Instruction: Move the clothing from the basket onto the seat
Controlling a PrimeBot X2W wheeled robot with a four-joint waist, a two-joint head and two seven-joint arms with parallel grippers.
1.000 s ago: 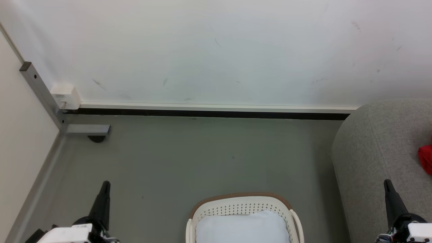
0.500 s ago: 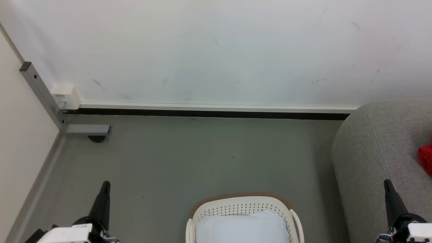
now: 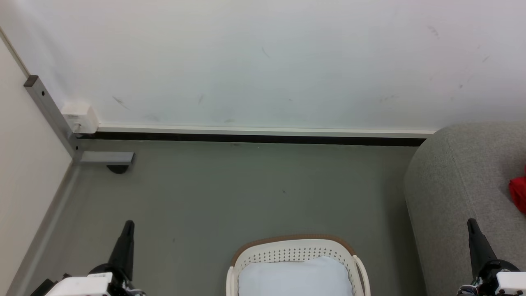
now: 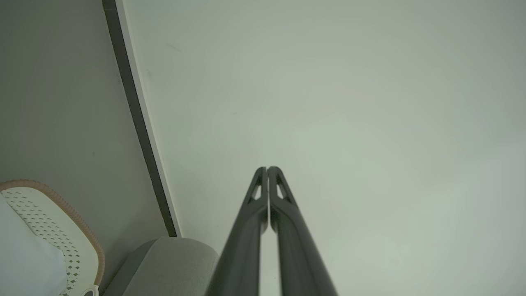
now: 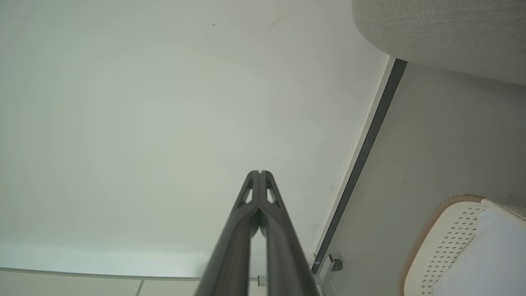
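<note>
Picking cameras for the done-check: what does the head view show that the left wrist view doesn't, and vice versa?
Head view: the red clothing lying on the seat at the right edge, the right gripper, a white wall box on a metal post. Left wrist view: a close look at the left gripper, fingers pressed together on nothing. Both: the basket with the pale cloth in it, a seat corner, the left gripper, wall, baseboard, floor.
</note>
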